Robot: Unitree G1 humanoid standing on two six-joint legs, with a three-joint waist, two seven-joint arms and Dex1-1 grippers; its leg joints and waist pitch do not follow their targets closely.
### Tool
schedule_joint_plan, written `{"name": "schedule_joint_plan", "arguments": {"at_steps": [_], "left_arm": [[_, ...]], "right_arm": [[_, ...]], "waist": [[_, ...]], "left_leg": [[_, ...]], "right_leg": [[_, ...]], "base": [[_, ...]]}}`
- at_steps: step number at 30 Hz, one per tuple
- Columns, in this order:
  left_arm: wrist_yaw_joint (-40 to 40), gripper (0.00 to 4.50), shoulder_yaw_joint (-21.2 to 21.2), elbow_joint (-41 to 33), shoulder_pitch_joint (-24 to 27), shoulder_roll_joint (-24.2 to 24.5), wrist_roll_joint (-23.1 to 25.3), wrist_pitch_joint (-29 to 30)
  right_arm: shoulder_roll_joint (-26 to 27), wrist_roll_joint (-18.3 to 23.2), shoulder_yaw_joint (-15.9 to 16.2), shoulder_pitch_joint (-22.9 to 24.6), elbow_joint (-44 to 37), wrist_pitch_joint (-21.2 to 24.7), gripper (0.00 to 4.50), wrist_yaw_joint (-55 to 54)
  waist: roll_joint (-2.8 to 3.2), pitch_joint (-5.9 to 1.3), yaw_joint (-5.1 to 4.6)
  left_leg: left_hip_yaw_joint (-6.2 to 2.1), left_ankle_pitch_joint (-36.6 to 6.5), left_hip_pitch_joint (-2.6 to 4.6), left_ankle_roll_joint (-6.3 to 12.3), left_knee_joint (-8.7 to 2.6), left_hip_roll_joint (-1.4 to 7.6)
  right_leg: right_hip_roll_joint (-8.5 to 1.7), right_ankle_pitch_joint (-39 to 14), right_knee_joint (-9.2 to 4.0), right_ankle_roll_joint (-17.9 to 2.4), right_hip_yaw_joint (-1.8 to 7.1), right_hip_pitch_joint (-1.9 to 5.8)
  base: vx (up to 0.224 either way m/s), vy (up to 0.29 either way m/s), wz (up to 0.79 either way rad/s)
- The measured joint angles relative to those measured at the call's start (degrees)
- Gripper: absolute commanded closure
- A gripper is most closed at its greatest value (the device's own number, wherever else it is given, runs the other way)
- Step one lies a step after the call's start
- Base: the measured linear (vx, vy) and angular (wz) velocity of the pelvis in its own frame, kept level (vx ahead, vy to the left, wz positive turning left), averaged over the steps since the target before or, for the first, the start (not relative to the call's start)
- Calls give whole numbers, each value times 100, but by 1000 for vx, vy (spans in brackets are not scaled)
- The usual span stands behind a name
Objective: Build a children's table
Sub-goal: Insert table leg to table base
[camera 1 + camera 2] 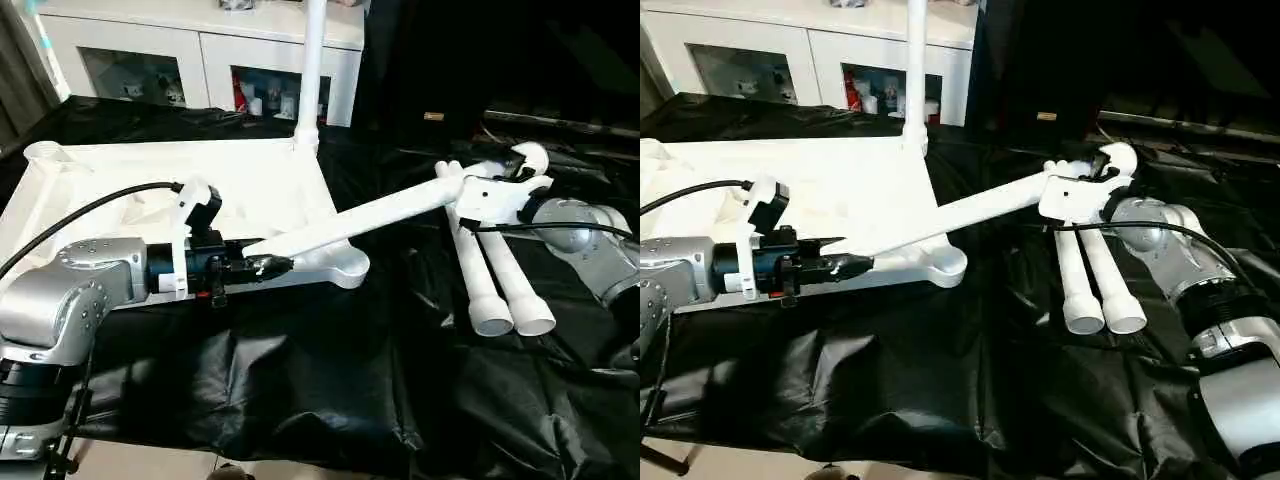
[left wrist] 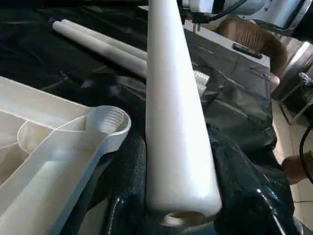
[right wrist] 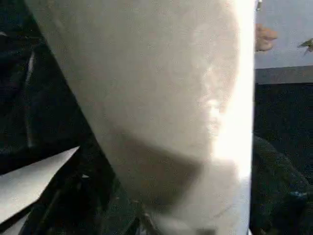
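A black plastic sheet (image 1: 300, 390) covers the surface nearest the camera, wrinkled and glossy. Above it, the left gripper (image 1: 268, 266) reaches in from the left with its fingers clenched on the narrow end of a long white leg (image 1: 380, 215), which slants up and to the right across the corner of the table top. The right gripper (image 1: 1087, 190) meets the far, thicker end of that same leg; whether its fingers are clamped on the leg or released cannot be told from the pictures.

The white table top (image 1: 250, 190) lies upside down on the sheet at left, ribbed underside facing up. Its near right corner socket (image 2: 108, 120) is round, ridged inside and holds nothing; the held leg passes just beside it. The far left corner socket (image 1: 45, 152) also stands open. At the far right corner, one leg (image 1: 312, 70) stands upright in its socket.

Two more legs (image 1: 500, 285) lie side by side on the sheet at right, touching each other, open ends toward the camera, beneath the right gripper.

Behind the surface stands a white cabinet (image 1: 200, 50) with glass doors and small objects inside. The room to its right is dark.
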Motion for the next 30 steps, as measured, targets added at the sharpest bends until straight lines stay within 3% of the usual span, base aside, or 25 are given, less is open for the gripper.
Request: {"name": "schedule_joint_plan", "arguments": {"at_steps": [8, 14, 15, 18, 21, 24, 27, 30], "left_arm": [[3, 313, 149, 197, -74, -5, -26, -237], [202, 313, 521, 481, -440, -338, -198, -435], [241, 257, 595, 543, -496, -414, -252, -486], [773, 243, 965, 789, -620, -609, -346, -705], [1319, 193, 1433, 993, -682, -713, -359, -916], [1767, 189, 1976, 1330, -702, -730, -350, -1176], [2191, 174, 2253, 1629, -806, -818, -343, -1397], [2407, 171, 2380, 1686, -844, -858, -353, -1488]], "right_arm": [[80, 103, -82, 1, 106, -106, 202, 71], [137, 142, -194, 50, 176, -64, 233, 164], [159, 148, -229, 52, 181, -44, 241, 165], [262, 238, -279, 72, 162, -67, 246, 183], [338, 394, -327, 199, 127, -63, 255, 185], [290, 400, -432, 320, 283, -1, 258, 185], [301, 437, -531, 397, 349, 32, 259, 185], [505, 843, -819, 401, 358, 212, 259, 251]], "waist": [[0, 0, 1], [0, 0, 20], [0, 0, 18], [0, 0, -11], [0, 0, -20], [-1, 0, 3], [-13, 7, 15], [-14, 7, 13]], "left_leg": [[-1, 0, 1, 0, 1, 1], [1, 0, -2, 0, 8, 1], [0, 0, -3, 0, 8, 1], [1, 0, -2, 0, 8, 5], [-1, 0, -1, -1, 8, 10], [1, 0, -5, 0, 8, 10], [-1, -1, -9, 1, 17, 11], [-1, -2, -8, 2, 18, 11]], "right_leg": [[1, 1, 0, -1, -1, 1], [1, 2, 0, -2, -2, 3], [0, 3, 0, -4, -2, 3], [5, 5, 3, -7, -2, 0], [8, 5, 2, -7, -6, -1], [8, 4, -1, -6, -7, -1], [7, 4, -2, -6, -7, -1], [7, 5, -2, -7, -7, 0]], "base": [[0, 0, 0], [0, 0, 0], [0, 0, 0], [0, 0, 0], [0, 0, 0], [0, 0, 0], [0, 0, 0], [0, 0, 0]]}}
